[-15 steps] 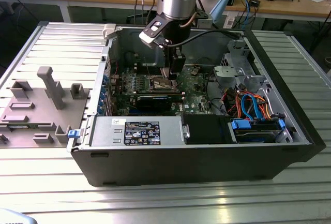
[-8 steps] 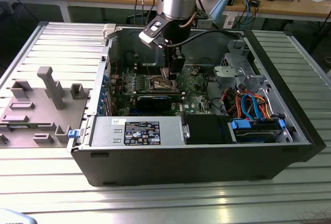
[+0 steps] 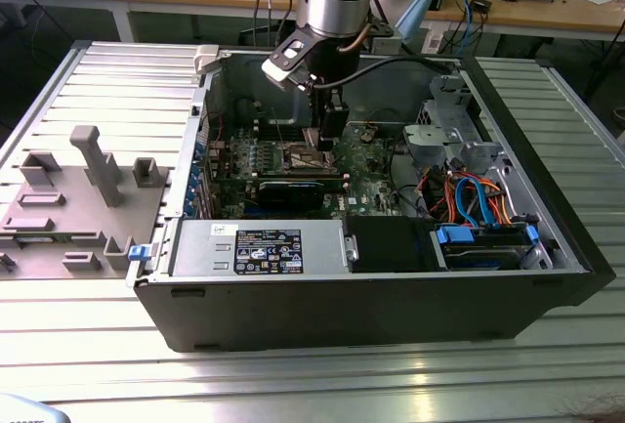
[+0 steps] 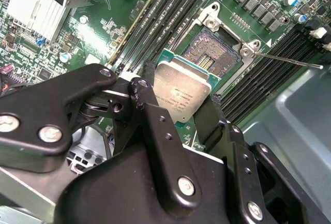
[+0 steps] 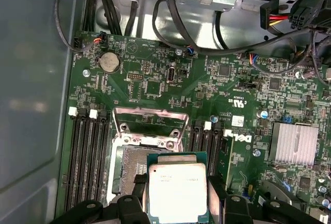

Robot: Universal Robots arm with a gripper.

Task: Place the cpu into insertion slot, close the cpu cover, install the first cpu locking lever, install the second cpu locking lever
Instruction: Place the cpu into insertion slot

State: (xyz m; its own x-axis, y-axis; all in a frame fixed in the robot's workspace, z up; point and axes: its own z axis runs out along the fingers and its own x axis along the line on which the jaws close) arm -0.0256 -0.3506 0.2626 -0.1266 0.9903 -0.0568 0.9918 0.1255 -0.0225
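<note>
Second wrist view: the cpu (image 4: 182, 95) is clamped in the pincer (image 4: 178, 102) close by the insertion slot (image 4: 213, 52), not yet put in, so inserting and releasing it are left.

Exterior view high, wrist views near insertion slot (image 4: 214, 53)

I see an open computer case (image 3: 391, 316) on a ribbed metal table (image 3: 293, 384), a grey power supply (image 3: 195, 247) along its near wall, orange and blue cables (image 3: 469, 198) toward the exterior view's right, and a grey plastic stand (image 3: 93, 164) outside on that view's left.
</note>
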